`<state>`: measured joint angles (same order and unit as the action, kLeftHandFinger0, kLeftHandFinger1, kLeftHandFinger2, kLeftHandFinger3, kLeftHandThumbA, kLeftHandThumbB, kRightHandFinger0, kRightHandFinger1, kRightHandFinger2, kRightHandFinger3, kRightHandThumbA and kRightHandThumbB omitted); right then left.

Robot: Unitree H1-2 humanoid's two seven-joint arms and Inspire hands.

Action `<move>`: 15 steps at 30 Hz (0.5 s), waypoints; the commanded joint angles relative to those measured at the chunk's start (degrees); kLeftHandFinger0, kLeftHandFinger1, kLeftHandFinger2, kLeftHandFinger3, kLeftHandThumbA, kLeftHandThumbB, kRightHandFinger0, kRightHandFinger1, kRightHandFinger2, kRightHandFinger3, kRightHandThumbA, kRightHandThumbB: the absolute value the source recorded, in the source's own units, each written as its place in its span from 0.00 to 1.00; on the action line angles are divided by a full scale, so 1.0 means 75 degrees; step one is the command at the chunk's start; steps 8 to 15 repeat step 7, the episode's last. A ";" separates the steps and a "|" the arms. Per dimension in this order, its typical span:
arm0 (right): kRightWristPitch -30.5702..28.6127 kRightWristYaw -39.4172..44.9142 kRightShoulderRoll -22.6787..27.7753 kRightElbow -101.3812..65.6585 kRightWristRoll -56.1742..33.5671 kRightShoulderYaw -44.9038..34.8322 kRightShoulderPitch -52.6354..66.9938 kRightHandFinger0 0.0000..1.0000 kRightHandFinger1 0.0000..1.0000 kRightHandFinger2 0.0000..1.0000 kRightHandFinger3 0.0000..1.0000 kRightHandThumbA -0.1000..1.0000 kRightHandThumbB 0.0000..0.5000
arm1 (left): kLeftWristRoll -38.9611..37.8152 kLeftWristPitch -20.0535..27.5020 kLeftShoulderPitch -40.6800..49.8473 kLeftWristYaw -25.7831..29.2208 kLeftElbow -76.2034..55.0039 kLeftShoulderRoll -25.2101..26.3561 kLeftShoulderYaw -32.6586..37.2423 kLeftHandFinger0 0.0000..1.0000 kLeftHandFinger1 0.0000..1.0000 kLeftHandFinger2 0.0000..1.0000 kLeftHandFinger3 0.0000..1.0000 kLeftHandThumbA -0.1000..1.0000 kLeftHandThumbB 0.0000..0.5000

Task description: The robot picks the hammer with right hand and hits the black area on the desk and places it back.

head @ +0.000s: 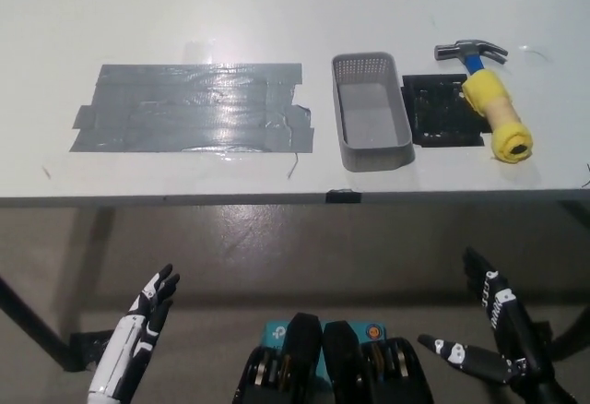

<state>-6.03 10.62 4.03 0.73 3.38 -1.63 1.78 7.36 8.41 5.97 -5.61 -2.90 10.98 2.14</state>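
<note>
White left hand (138, 326) low at the picture's lower left, below the desk edge, over the floor; fingers straight and apart, holding nothing.

Desk (277, 7) white, spanning the upper half of the view. On its left part, a broad patch of grey tape (189, 107), strips overlapped, glossy with glare near the middle. Right of the tape, a grey basket (371, 109) set lengthwise, nothing in it, perforated rim.

Just right of the basket, the black area (442, 109), a dark square pad flat on the desk. Hammer (487, 100) lies along the pad's right edge: metal head at the far end, blue neck, yellow and tan grip with its butt toward the near edge of the desk. No hand touches it.

Black right hand (493, 330) at the lower right, below the desk edge, well apart from the hammer; fingers spread wide, holding nothing.
</note>
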 commanded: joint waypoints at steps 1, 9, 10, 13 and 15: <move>-0.0142 -0.0028 0.0055 -0.0119 -0.0187 0.0091 -0.0080 1.00 1.00 1.00 1.00 1.00 0.52 | -0.0018 0.0233 0.0011 -0.0016 -0.0183 0.0105 -0.0023 1.00 1.00 1.00 1.00 1.00 0.32; 0.0044 0.0034 0.0130 -0.0176 -0.0212 0.0176 -0.0053 1.00 1.00 1.00 1.00 0.93 0.44 | 0.0097 0.0086 0.0015 0.0013 -0.0206 0.0094 0.0000 1.00 1.00 1.00 1.00 1.00 0.34; 0.0044 0.0034 0.0130 -0.0176 -0.0212 0.0176 -0.0053 1.00 1.00 1.00 1.00 0.93 0.44 | 0.0097 0.0086 0.0015 0.0013 -0.0206 0.0094 0.0000 1.00 1.00 1.00 1.00 1.00 0.34; 0.0044 0.0034 0.0130 -0.0176 -0.0212 0.0176 -0.0053 1.00 1.00 1.00 1.00 0.93 0.44 | 0.0097 0.0086 0.0015 0.0013 -0.0206 0.0094 0.0000 1.00 1.00 1.00 1.00 1.00 0.34; 0.0044 0.0034 0.0130 -0.0176 -0.0212 0.0176 -0.0053 1.00 1.00 1.00 1.00 0.93 0.44 | 0.0097 0.0086 0.0015 0.0013 -0.0206 0.0094 0.0000 1.00 1.00 1.00 1.00 1.00 0.34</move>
